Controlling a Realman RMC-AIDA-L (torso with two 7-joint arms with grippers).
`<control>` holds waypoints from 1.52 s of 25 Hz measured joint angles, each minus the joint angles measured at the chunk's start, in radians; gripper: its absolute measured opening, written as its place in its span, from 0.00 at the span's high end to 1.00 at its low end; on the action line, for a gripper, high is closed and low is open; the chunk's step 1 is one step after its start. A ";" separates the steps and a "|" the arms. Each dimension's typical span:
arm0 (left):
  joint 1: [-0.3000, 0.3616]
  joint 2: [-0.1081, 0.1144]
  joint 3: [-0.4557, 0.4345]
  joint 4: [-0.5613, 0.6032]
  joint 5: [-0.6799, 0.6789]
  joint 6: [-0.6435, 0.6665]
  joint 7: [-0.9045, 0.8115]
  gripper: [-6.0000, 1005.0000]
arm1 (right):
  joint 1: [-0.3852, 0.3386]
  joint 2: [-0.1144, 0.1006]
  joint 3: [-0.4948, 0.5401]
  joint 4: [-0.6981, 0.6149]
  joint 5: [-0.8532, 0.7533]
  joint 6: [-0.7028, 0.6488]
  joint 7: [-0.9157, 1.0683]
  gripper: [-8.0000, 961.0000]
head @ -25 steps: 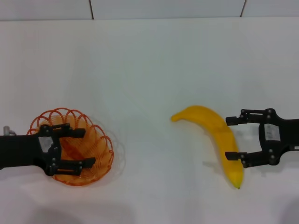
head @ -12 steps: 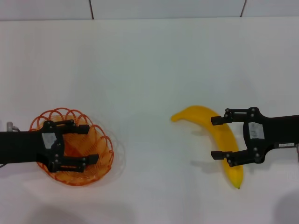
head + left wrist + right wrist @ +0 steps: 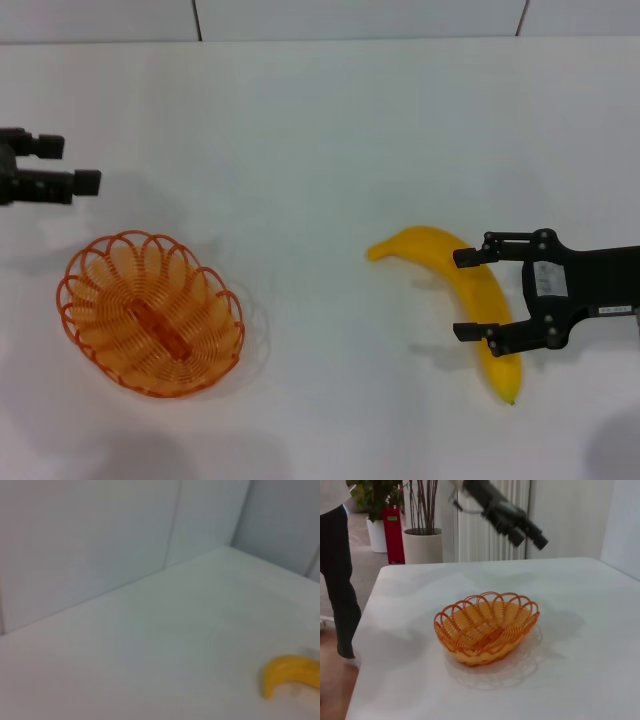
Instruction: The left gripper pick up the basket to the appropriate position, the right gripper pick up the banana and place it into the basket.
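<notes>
The orange-red wire basket (image 3: pixel 150 315) stands on the white table at the front left, empty; it also shows in the right wrist view (image 3: pixel 487 627). My left gripper (image 3: pixel 80 163) (image 3: pixel 527 535) is open and empty, raised behind the basket at the far left edge, apart from it; the right wrist view shows it in the air above the basket. The yellow banana (image 3: pixel 440 250) lies on the table at the right, also in the left wrist view (image 3: pixel 292 672). My right gripper (image 3: pixel 458 295) is open, both fingers in the air above the banana.
The white table (image 3: pixel 320 150) ends at a tiled wall at the back. In the right wrist view, potted plants (image 3: pixel 422 535), a red bin (image 3: pixel 394 535) and a person's leg (image 3: pixel 340 580) stand beyond the table's edge past the basket.
My left gripper has left the basket and moved up and back to the far left. The basket stays on the table. My right gripper moved left to hover above the banana, then held still.
</notes>
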 joint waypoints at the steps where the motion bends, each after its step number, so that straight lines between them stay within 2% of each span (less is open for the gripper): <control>1: -0.019 0.014 0.006 0.005 0.017 0.013 -0.027 0.13 | 0.000 0.000 0.000 0.000 0.000 0.000 0.000 0.13; 4: -0.078 0.043 0.014 0.009 0.102 0.055 -0.077 0.13 | 0.001 0.000 0.000 0.000 0.000 0.000 0.000 0.13; 8: -0.152 0.048 0.023 0.013 0.304 0.079 -0.085 0.13 | 0.005 0.000 0.000 0.000 0.000 0.000 0.002 0.13; 12: -0.201 0.029 0.068 0.011 0.426 0.076 -0.078 0.13 | 0.009 0.000 0.000 0.000 0.001 0.000 0.006 0.13; 17: -0.233 0.005 0.116 0.001 0.477 0.046 -0.079 0.13 | 0.010 -0.001 0.000 0.000 0.003 0.000 0.006 0.13; 20: -0.243 -0.029 0.154 -0.012 0.534 -0.023 -0.100 0.13 | 0.010 -0.001 0.000 0.000 0.003 0.000 0.007 0.13; 22: -0.245 -0.040 0.183 -0.024 0.551 -0.059 -0.125 0.13 | 0.010 -0.001 0.000 0.000 0.004 0.000 0.007 0.13; 32: -0.240 -0.049 0.233 -0.047 0.553 -0.129 -0.229 0.13 | 0.010 -0.002 0.000 0.000 0.006 0.000 0.007 0.13; 38: -0.237 -0.056 0.301 -0.091 0.553 -0.181 -0.248 0.13 | 0.010 -0.002 0.001 0.000 0.006 0.000 0.007 0.14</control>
